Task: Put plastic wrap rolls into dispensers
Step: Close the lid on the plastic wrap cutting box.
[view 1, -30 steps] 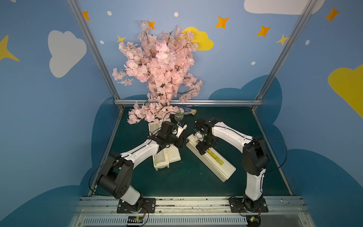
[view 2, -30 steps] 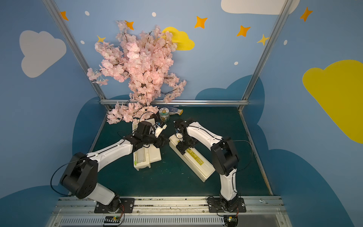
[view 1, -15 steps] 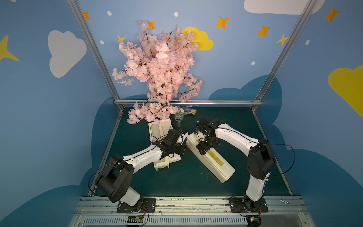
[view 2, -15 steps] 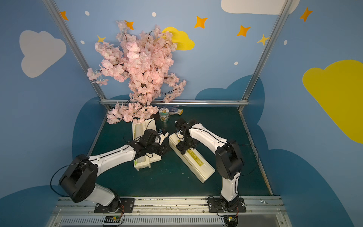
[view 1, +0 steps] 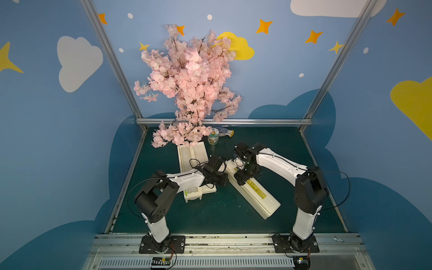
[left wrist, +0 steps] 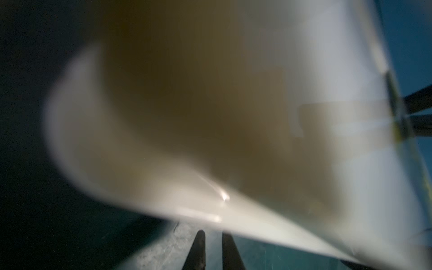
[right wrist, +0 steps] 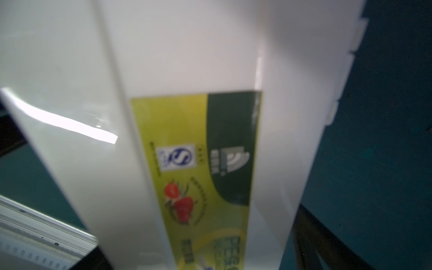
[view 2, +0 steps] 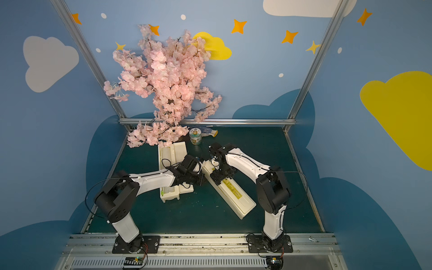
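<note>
Blue walls painted with clouds and stars close in a dark green worktop [view 1: 222, 217] on three sides; a pink blossom tree [view 1: 189, 77] overhangs its back edge. Two cream-white dispensers lie mid-worktop; the open dispenser [view 1: 198, 153] points away from the arms, lid laid flat beside its trough, far end under the blossoms, with what looks like a whitish roll [view 2: 166, 153] in the trough; the closed dispenser [view 1: 268, 205] lies diagonally, yellow label [right wrist: 198, 163] up, its far end just beside the open one. Left jaws sit nearly closed, tips at that end's blurred cream edge; whether they pinch it I cannot tell; right jaws stand wide astride the closed lid. Bare worktop lies in front and to the right; a jar [view 1: 213, 139] and a bottle [view 1: 225, 133] sit at the back.
</note>
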Controlling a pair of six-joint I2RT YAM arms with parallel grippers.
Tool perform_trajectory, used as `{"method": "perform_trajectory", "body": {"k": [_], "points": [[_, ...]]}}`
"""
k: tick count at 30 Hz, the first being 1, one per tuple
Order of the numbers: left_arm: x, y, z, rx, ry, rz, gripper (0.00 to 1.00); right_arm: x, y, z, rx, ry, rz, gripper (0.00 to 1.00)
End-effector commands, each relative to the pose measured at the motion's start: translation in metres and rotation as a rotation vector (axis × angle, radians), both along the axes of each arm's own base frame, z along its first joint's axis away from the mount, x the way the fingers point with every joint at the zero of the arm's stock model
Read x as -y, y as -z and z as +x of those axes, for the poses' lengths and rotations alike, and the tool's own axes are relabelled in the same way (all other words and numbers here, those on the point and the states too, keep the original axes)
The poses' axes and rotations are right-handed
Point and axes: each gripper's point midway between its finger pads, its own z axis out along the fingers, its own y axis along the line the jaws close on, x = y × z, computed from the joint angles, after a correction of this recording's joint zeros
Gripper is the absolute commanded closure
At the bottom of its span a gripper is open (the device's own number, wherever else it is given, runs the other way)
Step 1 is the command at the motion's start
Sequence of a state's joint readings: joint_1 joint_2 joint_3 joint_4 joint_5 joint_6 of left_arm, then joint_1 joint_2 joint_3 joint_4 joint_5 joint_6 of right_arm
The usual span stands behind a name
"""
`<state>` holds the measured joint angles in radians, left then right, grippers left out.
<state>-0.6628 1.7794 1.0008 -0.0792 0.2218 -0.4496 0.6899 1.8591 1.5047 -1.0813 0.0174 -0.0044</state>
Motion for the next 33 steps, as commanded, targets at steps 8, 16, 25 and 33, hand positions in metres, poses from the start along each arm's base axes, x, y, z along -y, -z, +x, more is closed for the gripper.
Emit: {"method": "perform_trajectory", "body": {"k": [8,16,25,33], "points": [[0.048,-0.004,0.052,0.057,0.058,-0.096,0.81,0.013,-0.005,-0.003,-0.064,0.15,-0.04,0.1],[0.048,-0.012,0.075,0.079,0.058,-0.165,0.78,0.017,-0.003,0.009,-0.086,0.256,-0.068,0.1],[0.058,-0.035,0.102,0.136,0.084,-0.211,0.76,0.019,0.002,0.013,-0.088,0.328,-0.084,0.1],[0.021,-0.054,0.076,0.158,0.073,-0.182,0.52,0.033,0.005,0.027,-0.057,0.391,-0.147,0.1]]}}
